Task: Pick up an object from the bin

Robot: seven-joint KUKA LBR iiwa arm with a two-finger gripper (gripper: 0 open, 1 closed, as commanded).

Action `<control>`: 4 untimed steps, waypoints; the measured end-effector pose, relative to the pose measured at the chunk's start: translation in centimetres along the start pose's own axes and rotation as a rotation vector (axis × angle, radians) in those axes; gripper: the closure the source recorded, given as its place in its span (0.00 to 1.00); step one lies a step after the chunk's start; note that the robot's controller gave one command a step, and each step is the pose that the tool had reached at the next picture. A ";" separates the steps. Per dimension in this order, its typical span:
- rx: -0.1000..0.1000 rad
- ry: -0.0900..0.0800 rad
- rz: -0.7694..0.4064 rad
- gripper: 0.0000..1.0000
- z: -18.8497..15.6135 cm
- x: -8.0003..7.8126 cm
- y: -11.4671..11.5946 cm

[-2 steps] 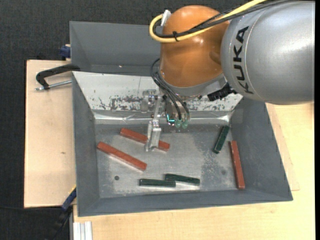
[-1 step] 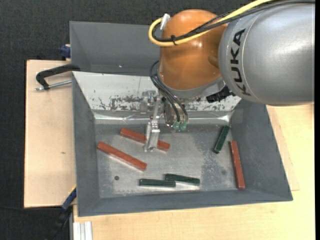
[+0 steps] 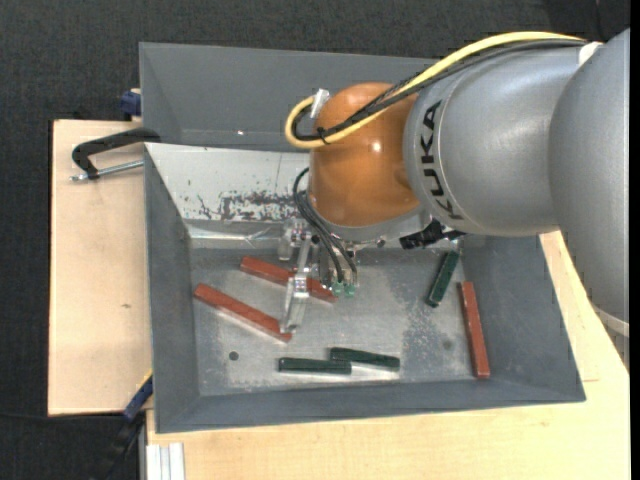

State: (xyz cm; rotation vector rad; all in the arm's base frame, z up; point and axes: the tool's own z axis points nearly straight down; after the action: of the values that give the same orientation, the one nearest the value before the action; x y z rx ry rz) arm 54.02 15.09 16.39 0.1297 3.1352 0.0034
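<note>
My gripper [image 3: 296,303] hangs below the orange cover, low over the left middle of the bin floor. It stands right over the right end of a red stick [image 3: 268,268] that lies slanted near the back wall. Another red stick [image 3: 236,310] lies just left of and below it, its right end close to the gripper's lowest tip. Whether anything is held I cannot see.
Two dark green sticks [image 3: 314,365] [image 3: 366,358] lie end to end near the front wall. A third green stick [image 3: 441,278] and a long red stick [image 3: 474,328] lie at the right side. The arm and its cover hide the back right of the bin.
</note>
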 end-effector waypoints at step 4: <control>0.001 0.003 0.099 0.00 9.3 4.2 -2.7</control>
State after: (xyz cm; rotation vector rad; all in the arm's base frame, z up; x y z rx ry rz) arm 49.69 12.77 7.11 0.2852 3.1278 0.0029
